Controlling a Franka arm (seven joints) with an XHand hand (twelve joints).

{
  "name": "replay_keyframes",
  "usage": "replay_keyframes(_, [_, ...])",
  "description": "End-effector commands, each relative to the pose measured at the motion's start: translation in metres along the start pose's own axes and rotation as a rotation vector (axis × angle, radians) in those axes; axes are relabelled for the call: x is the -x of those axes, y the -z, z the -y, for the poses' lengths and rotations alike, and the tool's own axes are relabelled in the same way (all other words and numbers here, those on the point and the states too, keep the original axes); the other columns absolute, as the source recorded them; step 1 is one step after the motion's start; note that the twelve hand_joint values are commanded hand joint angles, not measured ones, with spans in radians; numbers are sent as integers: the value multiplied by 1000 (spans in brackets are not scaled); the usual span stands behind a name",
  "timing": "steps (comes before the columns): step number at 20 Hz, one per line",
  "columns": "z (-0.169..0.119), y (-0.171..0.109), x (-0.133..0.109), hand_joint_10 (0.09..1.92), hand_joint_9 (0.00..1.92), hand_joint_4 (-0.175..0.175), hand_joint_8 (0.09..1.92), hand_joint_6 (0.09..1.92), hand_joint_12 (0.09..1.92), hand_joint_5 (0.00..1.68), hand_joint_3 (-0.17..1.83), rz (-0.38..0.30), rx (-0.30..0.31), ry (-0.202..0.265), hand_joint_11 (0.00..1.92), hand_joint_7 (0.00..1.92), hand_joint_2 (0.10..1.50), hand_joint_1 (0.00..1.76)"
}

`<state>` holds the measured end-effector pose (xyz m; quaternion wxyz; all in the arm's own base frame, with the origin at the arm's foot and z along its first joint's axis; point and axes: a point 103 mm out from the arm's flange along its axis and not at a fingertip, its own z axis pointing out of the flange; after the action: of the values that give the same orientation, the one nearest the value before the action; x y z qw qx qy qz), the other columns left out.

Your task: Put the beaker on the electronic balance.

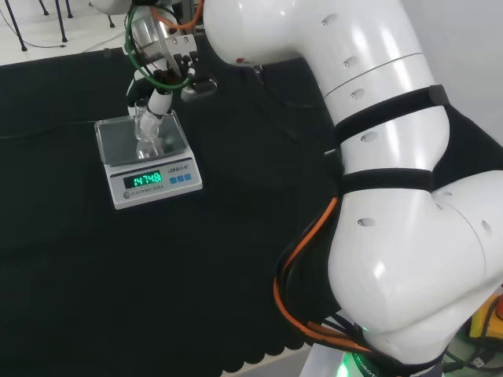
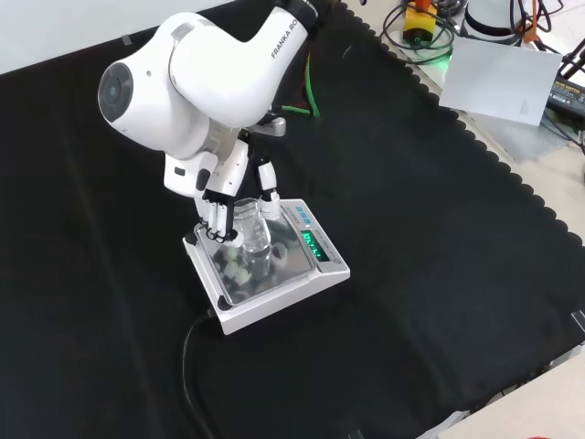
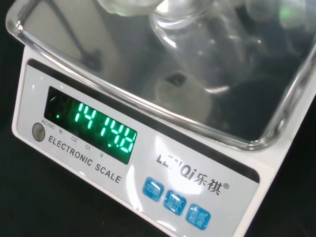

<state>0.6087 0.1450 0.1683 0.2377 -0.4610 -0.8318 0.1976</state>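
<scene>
Front view: beaker [image 2: 255, 240] is seen upright on the balance [image 2: 302, 273] pan w/ the hand [image 2: 219, 212] clasped round it from above, so release & a straight lift are judged next.

White scale [image 2: 274, 274] with shiny steel pan [image 1: 126, 141], green lit digits [image 3: 98, 129], blue buttons [image 3: 174, 201], clear beaker [image 2: 253, 234], black cloth [image 2: 439, 274]

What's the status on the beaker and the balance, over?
Hand curled round the beaker. Beaker down on the electronic balance pan, display lit. Nothing else on the cloth near it, over.
</scene>
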Motion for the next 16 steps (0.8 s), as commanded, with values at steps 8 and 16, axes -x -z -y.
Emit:
replay_keyframes(8, [-1,-1,-8,695,41,21,345,87,1406,27,-168,91,-15,4,135,11,835,824])
replay_keyframes(16, [17,22,-10,87,0,79,87,87,977,0,-118,117,104,-9,0,0,794,819])
